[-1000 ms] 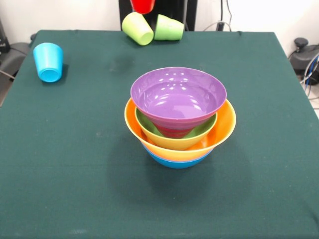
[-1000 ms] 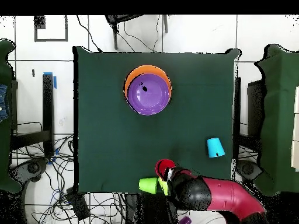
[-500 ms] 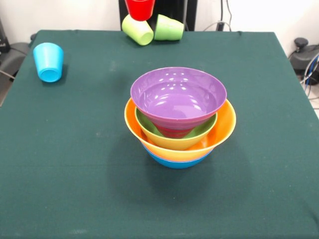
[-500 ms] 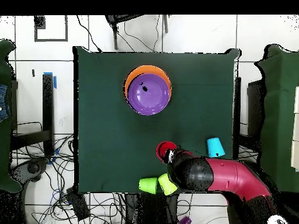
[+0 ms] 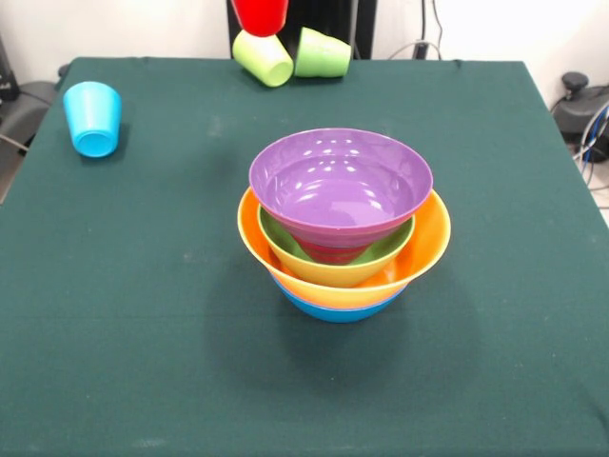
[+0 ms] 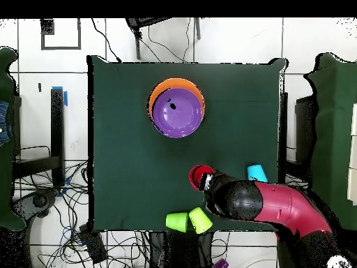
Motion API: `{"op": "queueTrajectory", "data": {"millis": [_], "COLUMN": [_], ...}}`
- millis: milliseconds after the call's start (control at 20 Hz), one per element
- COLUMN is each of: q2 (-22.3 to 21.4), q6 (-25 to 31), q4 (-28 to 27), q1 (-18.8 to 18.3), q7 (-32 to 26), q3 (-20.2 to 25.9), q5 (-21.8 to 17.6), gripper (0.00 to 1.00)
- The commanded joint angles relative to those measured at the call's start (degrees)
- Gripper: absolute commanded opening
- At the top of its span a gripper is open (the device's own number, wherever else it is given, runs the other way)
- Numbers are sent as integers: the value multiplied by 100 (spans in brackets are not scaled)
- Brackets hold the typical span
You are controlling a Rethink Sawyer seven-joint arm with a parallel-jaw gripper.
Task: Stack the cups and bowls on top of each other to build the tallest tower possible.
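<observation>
Green cloth covers the table (image 5: 114, 314). Front view: the tower (image 5: 343, 224) of nested bowls stands mid-table, purple bowl (image 5: 340, 186) uppermost over green, red, orange and blue rims; behind it, at the far edge, the yellow-green cup (image 5: 263, 55) and green cup (image 5: 322, 52) lie tipped, touching; the sky blue cup (image 5: 92, 117) sits well to the tower's left; the red cup (image 5: 260, 13) hangs above the far edge. Overhead view: my gripper (image 6: 207, 183) meets the red cup's rim; I judge it carried, though I cannot tell my fingers' state. Step in hand: transporting this cup. Next: centre it over the purple bowl, then lower.
</observation>
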Motion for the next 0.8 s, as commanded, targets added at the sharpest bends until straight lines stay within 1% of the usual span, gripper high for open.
{"op": "queueTrajectory", "data": {"millis": [50, 200, 400, 600, 750, 800], "q2": [354, 382, 350, 244, 201, 177], "q6": [1024, 899, 853, 773, 456, 256], "q4": [-125, 52, 131, 199, 288, 337], "q1": [51, 10, 39, -89, -267, -394], "q7": [190, 180, 302, 213, -189, -425], "q3": [-83, -36, -164, -259, -128, -22], "q5": [349, 456, 420, 326, 86, -40], "gripper": [0, 0, 0, 0, 0, 0]}}
